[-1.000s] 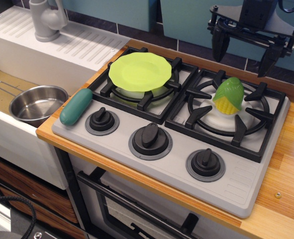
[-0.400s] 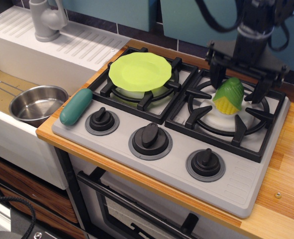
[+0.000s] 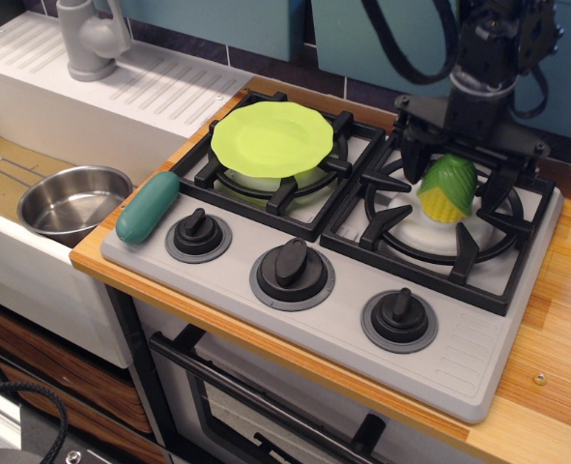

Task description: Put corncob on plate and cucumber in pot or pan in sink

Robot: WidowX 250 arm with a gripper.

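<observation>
The corncob, yellow kernels in a green husk, lies on the right burner of the toy stove. My black gripper is lowered over it, open, with one finger on each side of the corn. The lime-green plate rests on the left burner. The dark teal cucumber lies at the stove's front left corner. The steel pan sits in the tan basin of the sink, its wire handle pointing back left.
The grey faucet stands on the ribbed white drainboard. Three black knobs line the stove front. Black burner grates surround the corn. The wooden counter runs along the right.
My gripper has come down from above the back right of the stove until its open fingers straddle the corncob. The corncob has shifted slightly to the right; nothing else has moved.
</observation>
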